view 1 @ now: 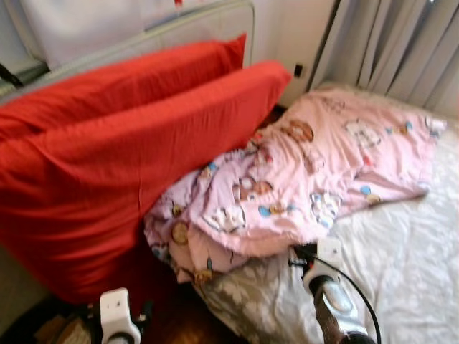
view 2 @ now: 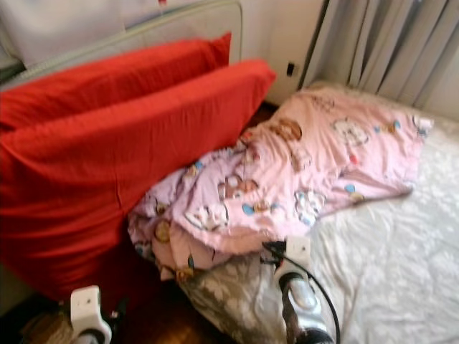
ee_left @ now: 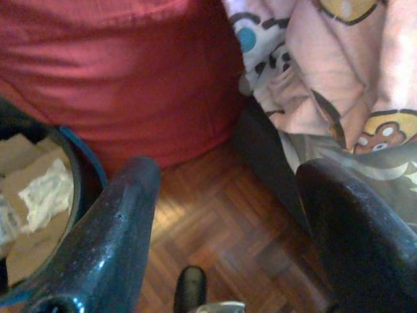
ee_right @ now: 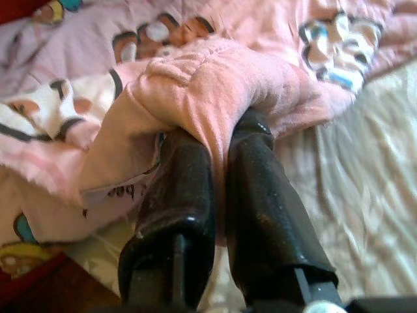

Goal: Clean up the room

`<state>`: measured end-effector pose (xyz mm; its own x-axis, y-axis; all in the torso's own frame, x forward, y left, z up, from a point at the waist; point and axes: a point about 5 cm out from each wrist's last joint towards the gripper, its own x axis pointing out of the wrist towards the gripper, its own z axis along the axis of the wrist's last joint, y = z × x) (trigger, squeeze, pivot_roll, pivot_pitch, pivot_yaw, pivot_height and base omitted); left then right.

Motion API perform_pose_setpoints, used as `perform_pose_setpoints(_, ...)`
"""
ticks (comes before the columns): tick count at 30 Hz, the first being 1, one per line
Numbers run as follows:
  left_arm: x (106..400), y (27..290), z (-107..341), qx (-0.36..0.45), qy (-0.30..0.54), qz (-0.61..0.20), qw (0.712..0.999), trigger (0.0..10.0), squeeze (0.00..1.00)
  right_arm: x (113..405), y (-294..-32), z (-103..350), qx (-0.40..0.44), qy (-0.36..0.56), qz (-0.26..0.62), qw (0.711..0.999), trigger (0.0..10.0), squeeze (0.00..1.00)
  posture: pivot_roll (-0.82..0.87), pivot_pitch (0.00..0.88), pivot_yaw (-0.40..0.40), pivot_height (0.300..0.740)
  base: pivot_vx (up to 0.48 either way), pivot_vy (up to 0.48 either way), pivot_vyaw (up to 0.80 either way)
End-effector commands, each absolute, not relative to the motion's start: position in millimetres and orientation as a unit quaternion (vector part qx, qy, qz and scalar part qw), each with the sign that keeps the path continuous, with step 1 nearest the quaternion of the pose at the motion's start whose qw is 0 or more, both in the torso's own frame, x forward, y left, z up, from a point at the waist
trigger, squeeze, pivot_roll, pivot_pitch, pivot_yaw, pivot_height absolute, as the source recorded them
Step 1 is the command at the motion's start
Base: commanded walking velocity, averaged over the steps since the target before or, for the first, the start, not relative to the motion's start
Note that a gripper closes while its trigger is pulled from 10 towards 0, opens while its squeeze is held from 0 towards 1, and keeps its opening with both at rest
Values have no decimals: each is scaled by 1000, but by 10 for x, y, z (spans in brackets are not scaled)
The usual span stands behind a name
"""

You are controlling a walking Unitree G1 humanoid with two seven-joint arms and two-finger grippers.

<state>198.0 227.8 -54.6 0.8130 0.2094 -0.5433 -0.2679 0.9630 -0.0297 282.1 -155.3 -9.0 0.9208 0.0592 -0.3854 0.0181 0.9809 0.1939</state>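
While the robot looks down at a bed, this is how things lie:

Right hand: the right hand (ee_right: 218, 140) sits at the near edge of the pink blanket (view 1: 315, 165), its two black fingers (ee_right: 179, 195) pressed close together with a fold of the pink fabric pinched between them and draped over their tips.

Pink blanket: printed with cartoon animals, it lies crumpled across the bed's white sheet (view 1: 401, 258), reaching from near the curtains (view 1: 401, 43) to the bed's near corner, where it spills over the edge beside the red pillows (view 1: 129, 150).

Right arm: the silver forearm (view 1: 333, 301) with a black cable comes up from below, over a grey patterned cover (view 1: 251, 301) at the bed's corner.

Left hand: the left hand (ee_left: 225, 215) hangs low over the wooden parquet floor (ee_left: 221, 228), its fingers (ee_left: 107, 235) spread wide apart with nothing between them.

Red pillows: two large ones lean side by side against a pale headboard (view 1: 179, 25), one behind the other, their lower ends down by the floor.

Bin: a round blue-rimmed container (ee_left: 81, 179) with crumpled paper inside stands on the floor just beside the left hand, near the foot of the red pillows.

Wall: a dark socket (view 1: 297, 70) shows between the headboard and the curtains.
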Motion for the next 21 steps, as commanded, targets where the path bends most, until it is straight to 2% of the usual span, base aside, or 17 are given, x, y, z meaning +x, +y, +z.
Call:
perform_pose_setpoints(1, 1872, 2246, -639, -49, 313, 124, 940, 10000, 0, 2779, -1601, -123, 92, 203, 5, 975, 10000, 0, 29, 0, -49, 740, 0, 0, 0)
perform_pose_setpoints(7, 1699, 2167, -794, -51, 382, 112, 916, 10000, 0, 2769, -1644, -130, 77, 206, -5, 975, 10000, 0, 26, 0, -45, 740, 0, 0, 0)
perform_pose_setpoints(21, 1616, 2177, -842, -57, 402, 114, 907, 10000, 0, 2793, -1624, -106, 82, 198, -11, 977, 10000, 0, 28, 12, -42, 740, 0, 0, 0)
